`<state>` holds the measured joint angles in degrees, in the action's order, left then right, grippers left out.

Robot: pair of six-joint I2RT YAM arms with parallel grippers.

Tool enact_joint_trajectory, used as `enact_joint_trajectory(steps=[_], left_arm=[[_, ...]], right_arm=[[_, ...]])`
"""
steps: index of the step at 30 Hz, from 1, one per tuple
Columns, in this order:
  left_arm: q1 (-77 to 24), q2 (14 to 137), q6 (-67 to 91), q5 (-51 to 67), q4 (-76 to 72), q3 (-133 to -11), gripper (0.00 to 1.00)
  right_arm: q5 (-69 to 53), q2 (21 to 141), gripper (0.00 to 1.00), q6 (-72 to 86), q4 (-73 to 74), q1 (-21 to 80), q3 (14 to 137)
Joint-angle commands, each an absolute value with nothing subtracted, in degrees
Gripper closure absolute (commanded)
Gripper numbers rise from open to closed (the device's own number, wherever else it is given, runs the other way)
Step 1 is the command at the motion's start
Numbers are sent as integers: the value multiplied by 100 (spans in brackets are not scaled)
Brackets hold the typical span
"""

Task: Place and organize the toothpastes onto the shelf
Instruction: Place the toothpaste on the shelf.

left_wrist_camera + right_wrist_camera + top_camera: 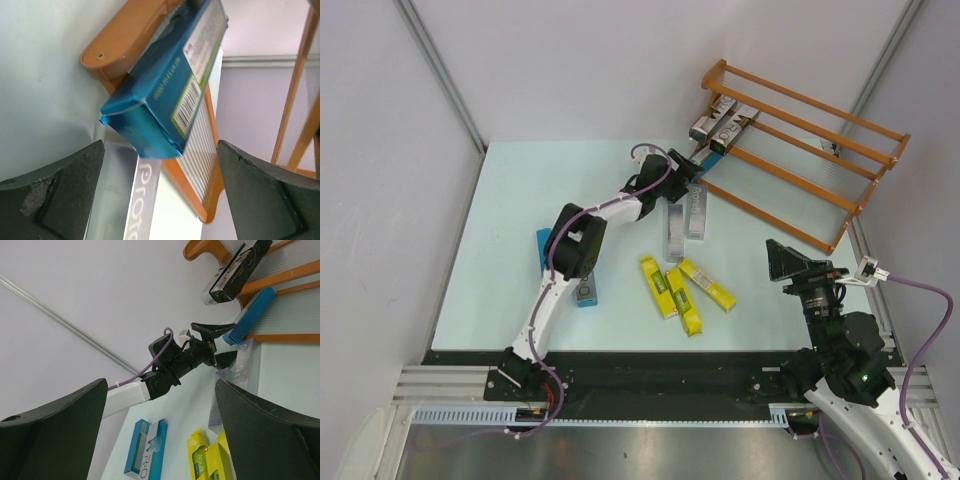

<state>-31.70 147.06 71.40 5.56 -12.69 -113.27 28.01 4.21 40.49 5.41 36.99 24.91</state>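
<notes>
The left gripper [692, 163] is spread wide and holds nothing. Its fingers [60, 195] flank the near end of a blue carton [160, 100] without touching it. That carton lies on the lower rails of the shelf [125, 45], and its crumpled end sticks out past the shelf's end piece. The danger, as I judge it, lies in backing away: a finger that clips the overhanging end could twist the carton or drag it off the rails. Two silver cartons [675, 232] lie on the table [500, 220] just below the gripper, so a low pull-back could knock them askew. The right gripper [782, 255], likewise parted and empty, hangs well apart, beyond the yellow cartons [685, 290], and threatens nothing
</notes>
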Motion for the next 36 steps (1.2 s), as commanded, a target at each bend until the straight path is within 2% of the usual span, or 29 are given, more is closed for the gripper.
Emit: enact_joint_trajectory(steps=[1, 22, 27, 31, 36], left_arm=[[-3146, 14071, 6812, 623, -1485, -11022, 0], [-3375, 13896, 6372, 1195, -1995, -10346, 0], [-3410, 12878, 5627, 1020, -2495, -9073, 0], [-3463, 11701, 4634, 329, -3005, -7684, 0], [-3489, 10119, 3254, -104, -2604, -6356, 0]], right_arm=[[2839, 431, 5, 4025, 334, 3683, 2690], [2822, 475, 5, 3982, 211, 3683, 2698], [2821, 475, 5, 3946, 176, 3683, 2698], [2795, 483, 5, 3929, 167, 3683, 2716], [2804, 510, 2, 3885, 220, 3674, 2830]])
